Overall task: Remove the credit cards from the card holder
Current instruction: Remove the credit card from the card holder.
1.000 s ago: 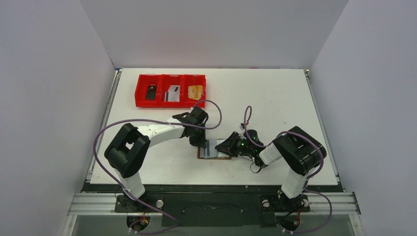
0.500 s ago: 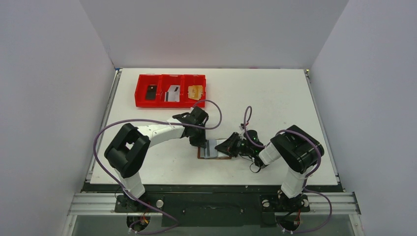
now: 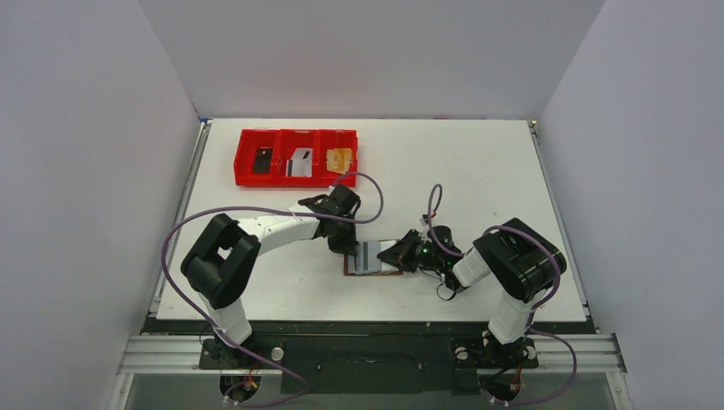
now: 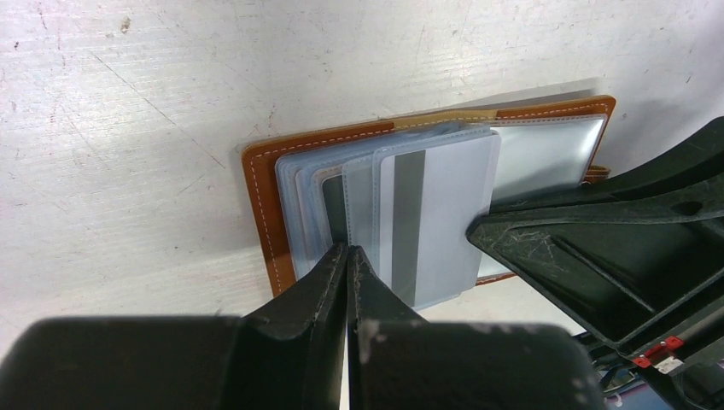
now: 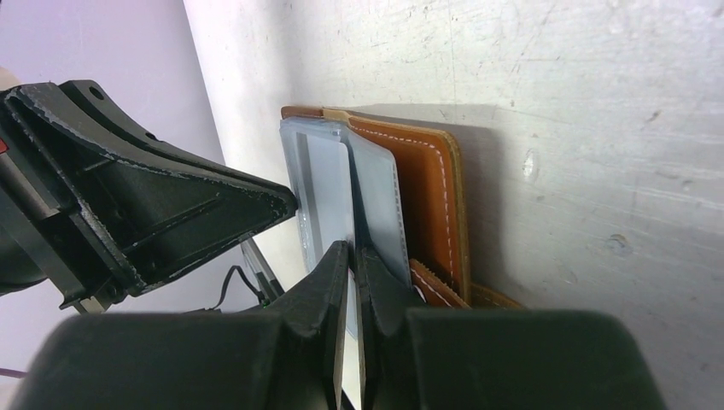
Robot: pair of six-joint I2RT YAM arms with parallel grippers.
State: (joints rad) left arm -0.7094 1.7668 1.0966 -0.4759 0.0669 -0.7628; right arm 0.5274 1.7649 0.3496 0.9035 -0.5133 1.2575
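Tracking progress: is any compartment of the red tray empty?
No, each of the tray's three compartments has something flat lying in it.

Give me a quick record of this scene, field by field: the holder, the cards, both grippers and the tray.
card holder: brown leather, open flat on the table, clear sleeves fanned
top card: silver-grey with a dark stripe, topmost on the sleeves
left gripper: shut, tips pressing on the sleeves
right gripper: shut, seemingly on the top card's edge
red tray: far left of the table, one card-like item in each of three compartments
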